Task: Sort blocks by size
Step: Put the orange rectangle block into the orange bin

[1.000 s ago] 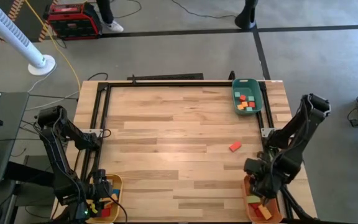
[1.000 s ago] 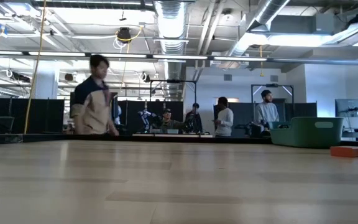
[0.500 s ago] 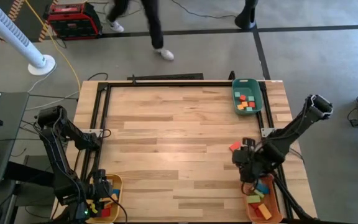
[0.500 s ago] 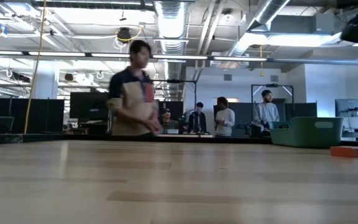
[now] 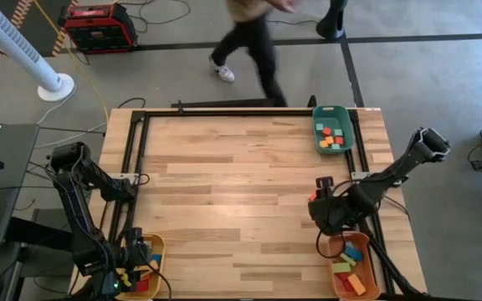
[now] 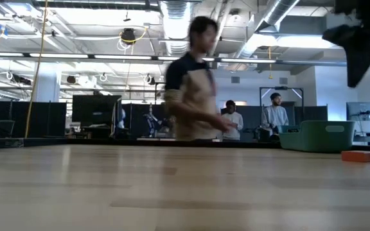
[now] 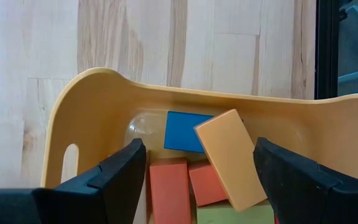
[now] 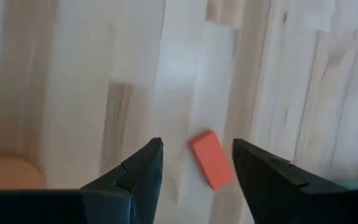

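Plastic trays, three: one green tray (image 5: 334, 128) at the worktop's (image 5: 224, 176) far right corner, one yellow tray (image 5: 151, 247) at the near left corner, one orange tray (image 5: 339, 284) at the near right corner. Loose red rectangular block (image 5: 314, 197) on bare wood near the right edge: one. Dark robot arms: two. Blocks inside the trays: several each, exact count unclear.

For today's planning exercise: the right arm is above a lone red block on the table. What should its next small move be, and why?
Probably lower the open right claw straight down around the red block, which lies loose on the table below its fingers, not yet gripped.
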{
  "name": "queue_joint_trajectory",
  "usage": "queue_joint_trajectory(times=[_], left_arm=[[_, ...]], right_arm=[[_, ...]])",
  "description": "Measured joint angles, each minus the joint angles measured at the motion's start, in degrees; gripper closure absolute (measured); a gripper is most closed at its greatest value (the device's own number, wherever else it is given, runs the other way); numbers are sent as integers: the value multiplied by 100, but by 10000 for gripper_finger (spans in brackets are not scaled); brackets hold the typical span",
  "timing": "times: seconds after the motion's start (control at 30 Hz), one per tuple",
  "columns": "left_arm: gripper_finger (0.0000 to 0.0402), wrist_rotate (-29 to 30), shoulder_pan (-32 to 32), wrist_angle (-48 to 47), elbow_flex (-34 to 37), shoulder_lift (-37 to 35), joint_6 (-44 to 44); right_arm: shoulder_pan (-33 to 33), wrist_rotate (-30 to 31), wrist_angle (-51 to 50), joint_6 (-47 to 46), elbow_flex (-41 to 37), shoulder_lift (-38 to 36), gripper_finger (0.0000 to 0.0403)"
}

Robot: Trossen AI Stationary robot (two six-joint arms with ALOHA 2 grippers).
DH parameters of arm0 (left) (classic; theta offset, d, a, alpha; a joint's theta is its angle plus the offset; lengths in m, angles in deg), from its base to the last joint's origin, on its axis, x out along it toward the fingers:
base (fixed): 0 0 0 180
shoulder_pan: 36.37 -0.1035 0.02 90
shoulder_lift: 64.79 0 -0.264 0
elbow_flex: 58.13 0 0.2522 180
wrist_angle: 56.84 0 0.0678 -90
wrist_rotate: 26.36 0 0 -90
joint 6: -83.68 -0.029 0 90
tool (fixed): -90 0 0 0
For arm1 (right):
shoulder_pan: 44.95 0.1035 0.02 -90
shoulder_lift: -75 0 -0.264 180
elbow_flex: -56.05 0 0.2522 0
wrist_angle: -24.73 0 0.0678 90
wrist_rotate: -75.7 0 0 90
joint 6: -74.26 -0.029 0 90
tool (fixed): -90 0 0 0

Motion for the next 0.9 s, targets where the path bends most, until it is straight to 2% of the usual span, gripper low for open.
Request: queue_joint_trajectory(times=[0.4, 0.9], left_arm=[[116, 1, -1, 1, 0, 0, 0], [116, -1, -1, 1, 0, 0, 1]], right_arm=[[-288, -11, 135, 405, -1127, 7, 175], [-1157, -261, 259, 601, -1135, 4, 185]])
